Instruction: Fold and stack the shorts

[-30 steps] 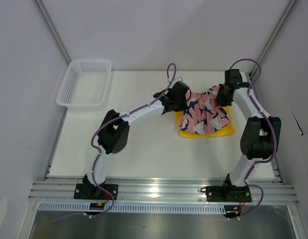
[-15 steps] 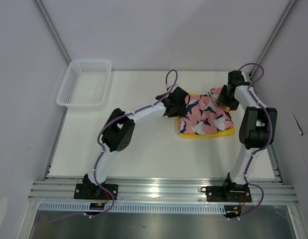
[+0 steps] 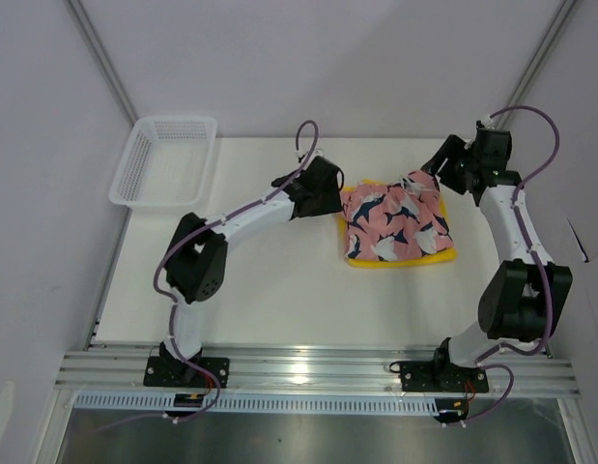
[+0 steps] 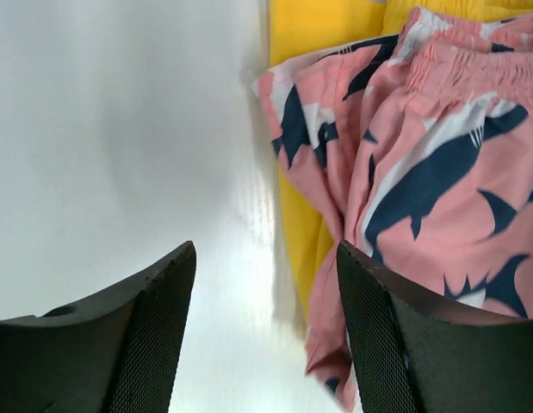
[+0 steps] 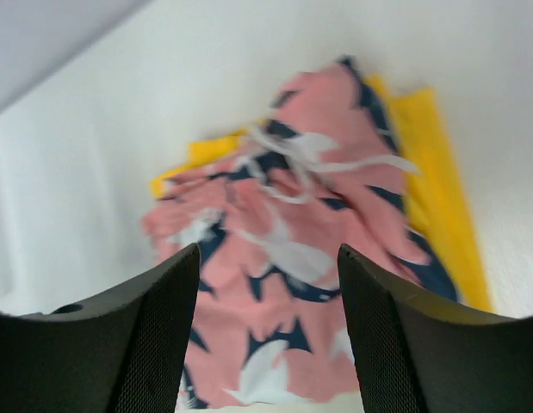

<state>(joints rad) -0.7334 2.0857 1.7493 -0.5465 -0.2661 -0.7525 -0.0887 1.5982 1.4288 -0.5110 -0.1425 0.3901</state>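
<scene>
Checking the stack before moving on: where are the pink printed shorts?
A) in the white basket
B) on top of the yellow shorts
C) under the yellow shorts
B: the pink shorts cover the yellow shorts, whose edges show underneath.

Pink printed shorts [image 3: 395,224]: soft cloth, matt, creased; waistband gathered and puckered (you see it best in left wrist view). Yellow shorts [image 3: 400,261]: plain matt cloth, smoother. Table [image 3: 270,280]: white, smooth, with faint sheen you can catch near the cloth. Basket [image 3: 163,162]: white plastic mesh. Rail [image 3: 318,372] at your near edge: bare metal, shiny. Pads [image 4: 154,335] of left gripper [image 4: 264,262]: black, matt, finely dimpled.
</scene>
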